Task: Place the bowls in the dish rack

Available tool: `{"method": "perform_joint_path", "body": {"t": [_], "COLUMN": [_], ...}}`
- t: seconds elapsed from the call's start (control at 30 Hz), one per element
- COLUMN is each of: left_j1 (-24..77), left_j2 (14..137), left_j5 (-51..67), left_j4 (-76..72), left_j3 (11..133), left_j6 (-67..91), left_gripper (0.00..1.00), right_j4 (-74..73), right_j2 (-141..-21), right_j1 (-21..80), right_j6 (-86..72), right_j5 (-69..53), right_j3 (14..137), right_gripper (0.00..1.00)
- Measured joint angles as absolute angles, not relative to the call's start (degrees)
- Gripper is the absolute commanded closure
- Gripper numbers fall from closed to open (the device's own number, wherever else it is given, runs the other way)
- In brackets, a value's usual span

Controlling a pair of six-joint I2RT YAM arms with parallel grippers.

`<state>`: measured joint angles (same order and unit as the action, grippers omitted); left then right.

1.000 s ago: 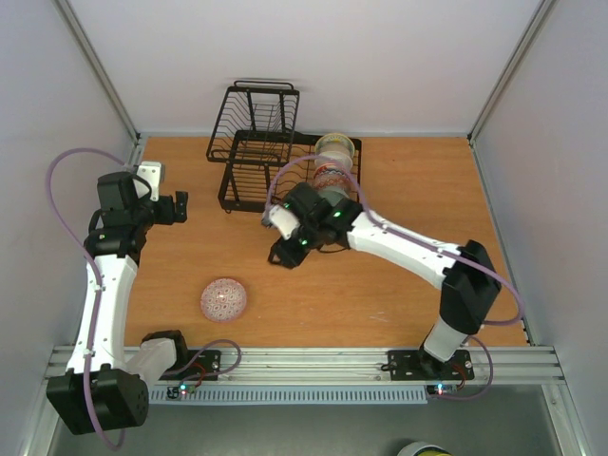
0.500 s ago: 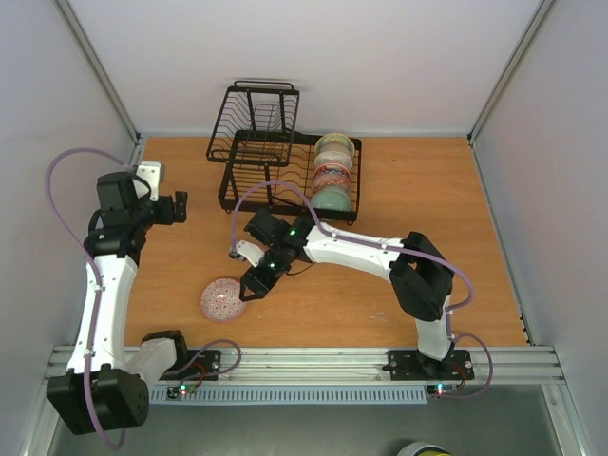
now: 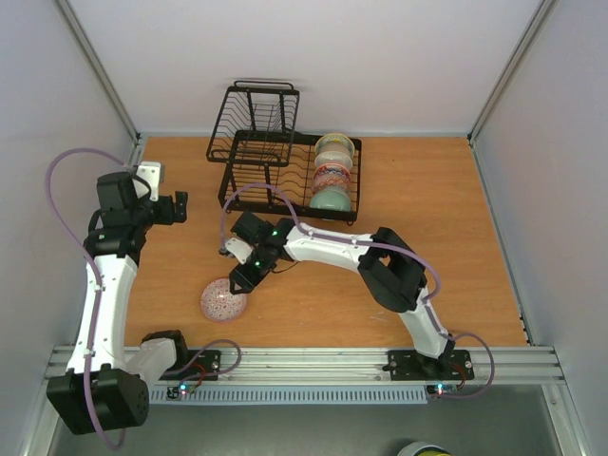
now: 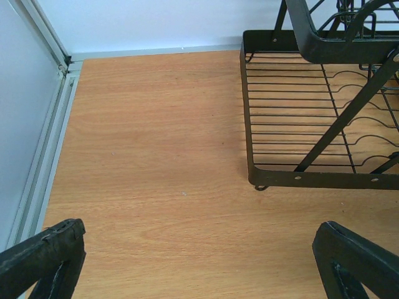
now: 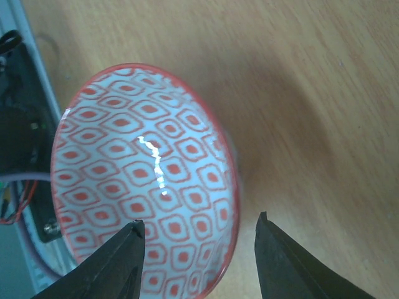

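Filling most of the top view, the wooden table carries the rack at upper centre, near the back wall. The right arm stretches from lower right across the middle toward lower left, passing just in front of the rack. The left arm stands along the left edge, well apart from every bowl.

Four bowls sit on edge in the rack's right end, one behind another: yellow-rimmed bowl at the back, cream and red-and-white bowls between, mint bowl in front. The pink bowl lies alone on the table at lower left, bare wood around it.

The right gripper is at that bowl's upper right edge. In the right wrist view its fingers stand about half apart and straddle the rim, one over the patterned inside, the other over wood. The rim is not clamped, and whether either finger touches it cannot be told. The left gripper is spread wide and holds nothing.
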<state>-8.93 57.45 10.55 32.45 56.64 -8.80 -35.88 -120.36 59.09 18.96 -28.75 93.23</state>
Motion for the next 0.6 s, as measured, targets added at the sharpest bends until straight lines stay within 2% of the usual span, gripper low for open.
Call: {"method": "perform_joint_path", "body": {"t": [0.07,0.1,0.2,0.23,0.6], "left_j1": [-8.9,-8.9,-8.9,-8.9,-9.0], "left_j2": [57.5,57.5,57.5,57.5,57.5], "left_j5": [10.6,10.6,10.6,10.6,10.7], "left_j4": [32.5,32.5,32.5,32.5,32.5], "left_j3": [56.6,56.6,56.6,56.6,56.6], "left_j6": [-8.8,-8.8,-8.8,-8.8,-8.8], "left_gripper": [0.01,0.01,0.01,0.01,0.01], "right_j4": [-35.4,-35.3,-35.3,-35.3,-36.7], "right_j2": [-121.9,-122.5,-124.1,-124.4,-122.8], "right_j1": [59.1,59.1,59.1,59.1,59.4], "right_j6": [19.0,19.0,18.9,18.9,19.7], "right_j5": [-28.2,-27.9,-27.6,-27.7,-23.5], "right_j3": [93.8,93.8,93.8,93.8,92.3], "right_gripper": [0.54,0.59,0.89,0.96,0.99]}}
